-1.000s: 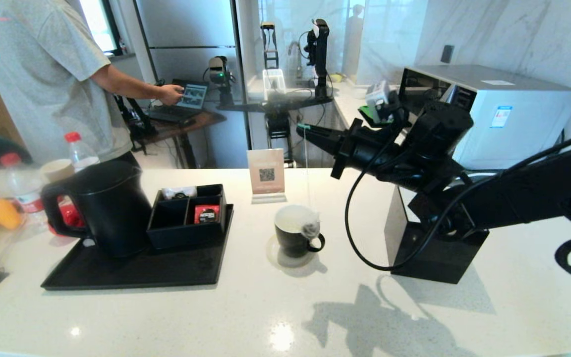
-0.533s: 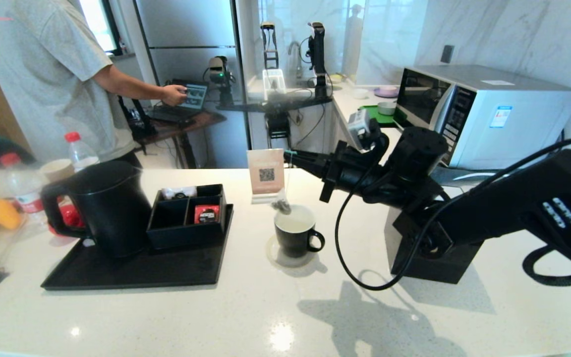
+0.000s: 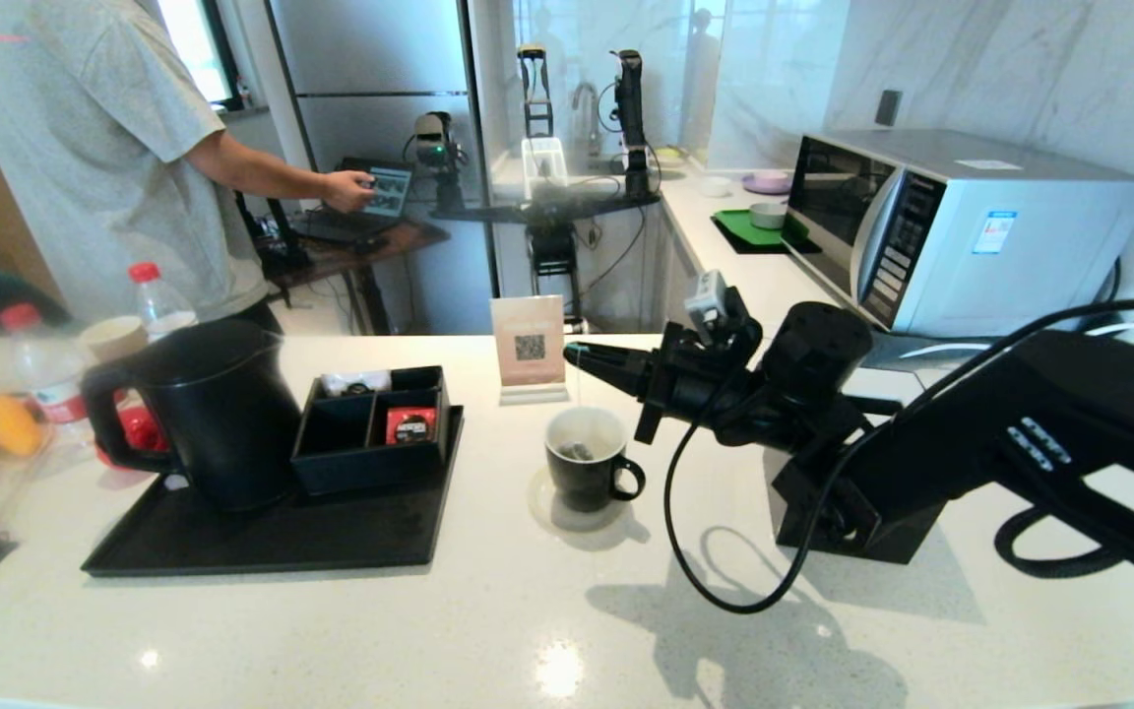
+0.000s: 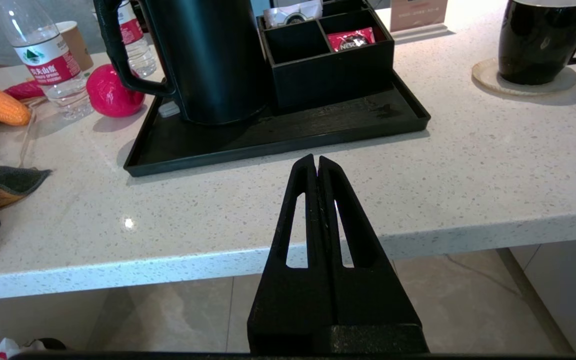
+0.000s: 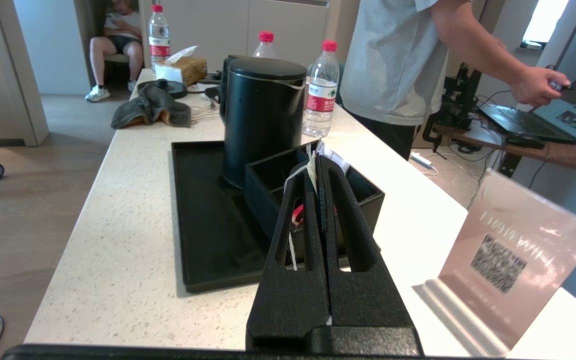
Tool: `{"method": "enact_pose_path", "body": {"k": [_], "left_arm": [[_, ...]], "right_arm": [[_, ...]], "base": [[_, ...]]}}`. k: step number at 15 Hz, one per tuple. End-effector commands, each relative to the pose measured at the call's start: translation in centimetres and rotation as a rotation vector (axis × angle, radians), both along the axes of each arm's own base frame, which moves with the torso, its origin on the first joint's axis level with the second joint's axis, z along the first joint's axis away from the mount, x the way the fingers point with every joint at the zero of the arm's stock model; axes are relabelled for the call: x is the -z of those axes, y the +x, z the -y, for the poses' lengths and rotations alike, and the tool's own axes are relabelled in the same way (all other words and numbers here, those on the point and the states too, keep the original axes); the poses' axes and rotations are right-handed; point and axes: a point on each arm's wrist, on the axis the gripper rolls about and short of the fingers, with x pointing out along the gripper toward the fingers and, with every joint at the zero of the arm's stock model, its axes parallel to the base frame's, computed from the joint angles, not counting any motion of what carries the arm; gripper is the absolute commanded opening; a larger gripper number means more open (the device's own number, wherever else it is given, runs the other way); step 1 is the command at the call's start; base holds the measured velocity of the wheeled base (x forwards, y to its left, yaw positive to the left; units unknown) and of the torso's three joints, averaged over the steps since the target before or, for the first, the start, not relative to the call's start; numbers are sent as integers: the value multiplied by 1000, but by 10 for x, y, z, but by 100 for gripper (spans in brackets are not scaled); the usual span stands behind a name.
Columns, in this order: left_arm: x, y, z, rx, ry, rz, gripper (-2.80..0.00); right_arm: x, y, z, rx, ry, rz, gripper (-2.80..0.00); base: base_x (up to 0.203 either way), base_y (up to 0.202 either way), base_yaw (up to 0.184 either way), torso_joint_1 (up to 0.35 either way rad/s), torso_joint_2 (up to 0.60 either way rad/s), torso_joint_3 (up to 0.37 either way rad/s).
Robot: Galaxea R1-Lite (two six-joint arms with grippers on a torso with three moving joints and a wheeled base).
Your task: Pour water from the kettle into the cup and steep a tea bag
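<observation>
head view shows the right end effector (image 3: 575,349) clamped on the tea bag string (image 3: 578,394) directly above the cup (image 3: 585,471) so the tea bag (image 3: 578,451) hangs inside to steep, the kettle (image 3: 216,414) parked on the tray (image 3: 272,542), left end effector (image 4: 316,161) closed empty off the worktop (image 3: 488,630) edge

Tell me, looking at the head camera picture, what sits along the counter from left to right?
Water bottles → kettle on the black tray → compartment box → QR code sign → cup with the tea bag inside → right gripper holding its string → microwave.
</observation>
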Motion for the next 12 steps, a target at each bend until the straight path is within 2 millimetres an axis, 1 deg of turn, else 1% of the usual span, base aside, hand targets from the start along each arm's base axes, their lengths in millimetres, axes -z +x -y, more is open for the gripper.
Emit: {"method": "enact_pose_path", "body": {"k": [1, 4, 7, 9, 12], "left_arm": [[0, 0, 0, 0, -1, 0, -280], [0, 0, 0, 0, -1, 0, -280], [0, 0, 0, 0, -1, 0, -280], [0, 0, 0, 0, -1, 0, -280], [0, 0, 0, 0, -1, 0, -280]], "right_arm": [[25, -1, 1, -7, -8, -27, -280], [49, -7, 4, -5, -30, -61, -280], [63, -11, 6, 3, -61, -96, -280], [60, -9, 5, 3, -50, -88, -280], [44, -8, 5, 4, -21, -51, -280]], "base": [[0, 0, 0, 0, 0, 0], [0, 0, 0, 0, 0, 0], [0, 0, 0, 0, 0, 0], [0, 0, 0, 0, 0, 0], [0, 0, 0, 0, 0, 0]]}}
